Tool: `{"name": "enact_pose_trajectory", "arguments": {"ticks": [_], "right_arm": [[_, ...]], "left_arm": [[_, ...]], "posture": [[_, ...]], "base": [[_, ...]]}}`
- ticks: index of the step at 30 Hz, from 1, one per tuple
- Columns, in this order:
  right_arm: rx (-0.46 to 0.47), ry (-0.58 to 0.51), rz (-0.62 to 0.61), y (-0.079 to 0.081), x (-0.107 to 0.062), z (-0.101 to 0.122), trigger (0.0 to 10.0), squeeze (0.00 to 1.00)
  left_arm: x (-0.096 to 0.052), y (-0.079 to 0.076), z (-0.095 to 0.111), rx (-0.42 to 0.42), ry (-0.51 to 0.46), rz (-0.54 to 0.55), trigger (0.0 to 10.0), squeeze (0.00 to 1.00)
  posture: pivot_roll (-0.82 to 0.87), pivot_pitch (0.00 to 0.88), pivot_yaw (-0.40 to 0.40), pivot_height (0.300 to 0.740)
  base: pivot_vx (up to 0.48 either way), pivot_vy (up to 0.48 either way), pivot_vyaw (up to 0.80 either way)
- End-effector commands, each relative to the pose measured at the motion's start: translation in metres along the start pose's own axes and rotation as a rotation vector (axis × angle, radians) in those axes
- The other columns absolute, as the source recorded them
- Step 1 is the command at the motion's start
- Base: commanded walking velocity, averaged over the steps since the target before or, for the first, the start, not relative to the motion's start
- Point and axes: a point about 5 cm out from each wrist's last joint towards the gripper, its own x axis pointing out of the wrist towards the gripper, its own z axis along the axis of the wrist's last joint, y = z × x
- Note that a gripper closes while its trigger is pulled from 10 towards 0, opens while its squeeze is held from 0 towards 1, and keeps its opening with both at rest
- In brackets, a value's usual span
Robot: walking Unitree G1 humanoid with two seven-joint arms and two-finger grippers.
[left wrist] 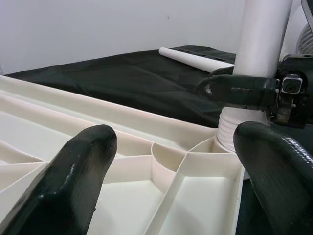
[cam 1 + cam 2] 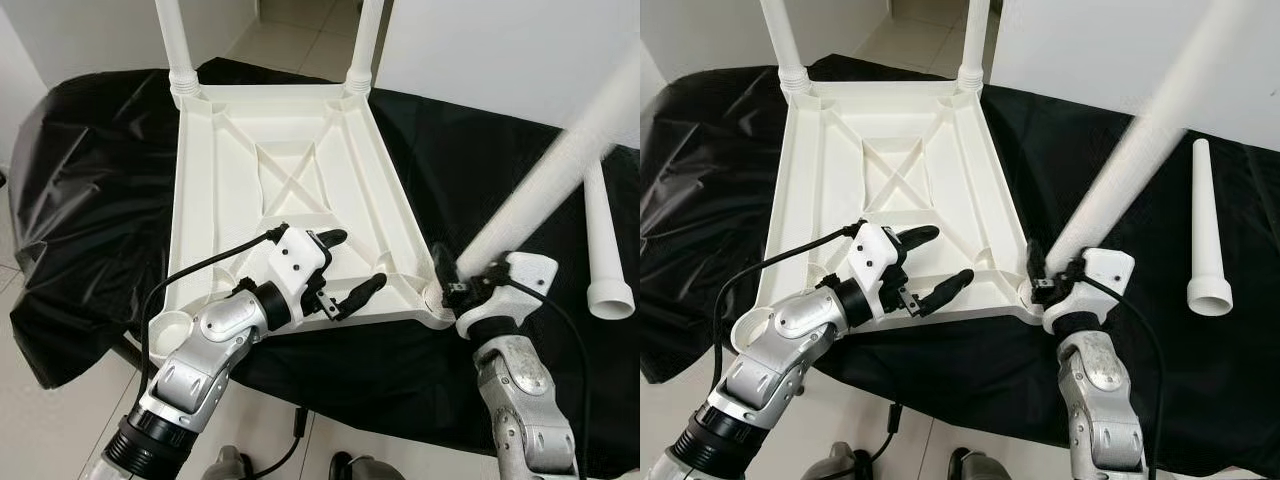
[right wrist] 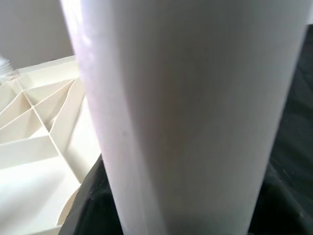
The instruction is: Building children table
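A: Left eye view, entry one. Tabletop (image 2: 290, 190) lies upside down on the black-covered surface (image 2: 90, 200), ribs up. Two legs (image 2: 172, 45) already stand in the far corner sockets. Near-left corner socket (image 2: 172, 330) is bare.

B: Left gripper (image 2: 345, 270)?

A: Over the near edge of the tabletop, fingers spread wide, holding nothing. In the left wrist view its fingertips (image 1: 73, 171) hover above the ribbed near-right corner, facing the leg.

B: And to the right?

A: Right gripper (image 2: 1050, 275) is closed around the base of the third leg (image 2: 1120, 170), right at the near-right corner socket (image 1: 225, 142). The leg stands about upright; its threaded end sits at the socket mouth.

B: Judgement on the step?

A: Seating that leg. I would keep it upright over the socket while pressing or turning, else the thread likely binds. The left gripper could press down on the near edge to stop the tabletop sliding on the slick cover.

B: Remaining parts?

A: Spare leg (image 2: 1205, 230) lies near the right edge of the cover, well apart, presumably for the near-left socket.
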Motion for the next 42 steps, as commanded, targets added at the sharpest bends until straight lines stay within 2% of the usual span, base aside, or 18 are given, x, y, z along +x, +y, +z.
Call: {"name": "enact_pose_trajectory", "arguments": {"ticks": [1,4,6,8,9,12,13,17,26,29,37,42], "right_arm": [[-0.003,0.165,-0.078,-0.014,-0.011,-0.031,10.0,0.00],[-0.014,0.164,-0.072,-0.013,-0.011,-0.031,10.0,0.00],[-0.069,0.145,-0.045,-0.009,-0.010,-0.028,10.0,0.00],[-0.069,0.145,-0.045,-0.009,-0.010,-0.028,10.0,0.00],[-0.116,0.140,-0.025,-0.006,-0.010,-0.027,10.0,0.00],[-0.129,0.146,-0.014,-0.004,-0.011,-0.028,10.0,0.00],[-0.167,0.138,0.012,-0.001,-0.012,-0.027,10.0,0.00],[-0.163,0.134,0.036,0.003,-0.014,-0.028,10.0,0.00],[-0.162,0.140,0.021,0.000,-0.017,-0.029,10.0,0.00],[-0.156,0.135,0.001,-0.002,-0.018,-0.029,10.0,0.00],[-0.137,0.083,-0.144,-0.004,-0.023,-0.026,10.0,0.00],[-0.134,0.082,-0.149,-0.003,-0.024,-0.027,10.0,0.00]], "left_arm": [[0.001,-0.002,0.004,0.010,-0.010,-0.029,10.0,0.00],[0.001,-0.002,0.004,0.010,-0.009,-0.029,10.0,0.00],[0.000,-0.002,0.005,0.008,-0.010,-0.030,10.0,0.00],[0.000,-0.002,0.005,0.008,-0.010,-0.030,10.0,0.00],[0.000,-0.002,0.005,0.010,-0.009,-0.030,10.0,0.00],[0.000,-0.001,0.005,0.008,-0.010,-0.027,10.0,0.00],[-0.001,-0.001,0.006,0.010,-0.011,-0.024,10.0,0.00],[-0.002,-0.002,0.006,0.004,-0.014,-0.019,10.0,0.00],[-0.001,-0.001,0.007,0.002,-0.015,-0.019,10.0,0.00],[-0.001,-0.001,0.007,0.002,-0.014,-0.021,10.0,0.00],[-0.001,-0.001,0.008,0.000,-0.012,-0.019,10.0,0.00],[-0.001,-0.001,0.007,0.000,-0.011,-0.019,10.0,0.00]], "posture": [[0.02,0.174,-0.019,0.740],[0.02,0.174,-0.019,0.740],[0.02,0.175,-0.018,0.740],[0.02,0.175,-0.018,0.740],[0.03,0.176,-0.019,0.740],[0.03,0.177,-0.019,0.740],[0.03,0.178,-0.020,0.740],[0.03,0.181,-0.020,0.740],[0.02,0.182,-0.018,0.740],[0.03,0.182,-0.018,0.740],[0.03,0.184,-0.019,0.740],[0.03,0.185,-0.017,0.740]], "base": [[0.000,0.000,0.00],[0.000,0.000,0.00],[0.000,0.000,0.00],[0.000,0.000,0.00],[0.000,0.000,0.00],[0.000,0.000,0.00],[0.000,0.000,0.00],[0.000,0.000,0.00],[0.000,0.000,0.00],[0.000,0.000,0.00],[0.000,0.000,0.00],[0.000,0.000,0.00]]}}
